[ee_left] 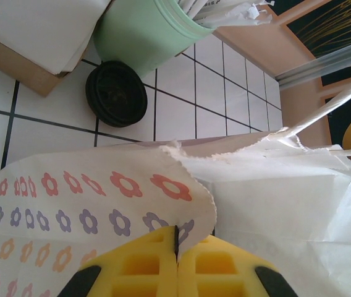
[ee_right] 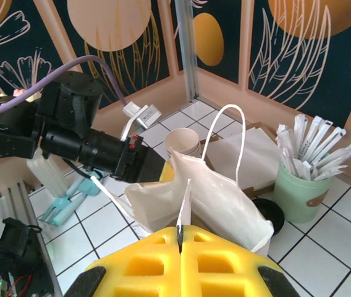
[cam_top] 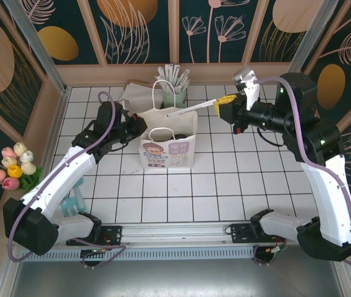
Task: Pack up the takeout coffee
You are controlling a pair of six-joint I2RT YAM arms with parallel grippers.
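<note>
A white paper bag (cam_top: 168,148) with a cartoon print and flower sides stands open mid-table. Inside its mouth a dark round top (cam_top: 178,135) shows, seemingly the takeout coffee's black lid; the cup's sides are hidden. My left gripper (cam_top: 139,125) is shut on the bag's flowered left rim (ee_left: 181,204), holding it apart. My right gripper (cam_top: 220,104) hovers to the bag's upper right, shut on a thin white wrapped stick (cam_top: 191,109) that points down over the bag's opening (ee_right: 185,207).
Behind the bag stand a mint green holder (cam_top: 173,94) of white sticks, a stack of black lids (ee_left: 116,93), lidless cream cups (ee_right: 185,141) and a flat napkin box (ee_left: 33,31). Tulips (cam_top: 15,166) and teal utensils (cam_top: 73,201) lie at the left wall.
</note>
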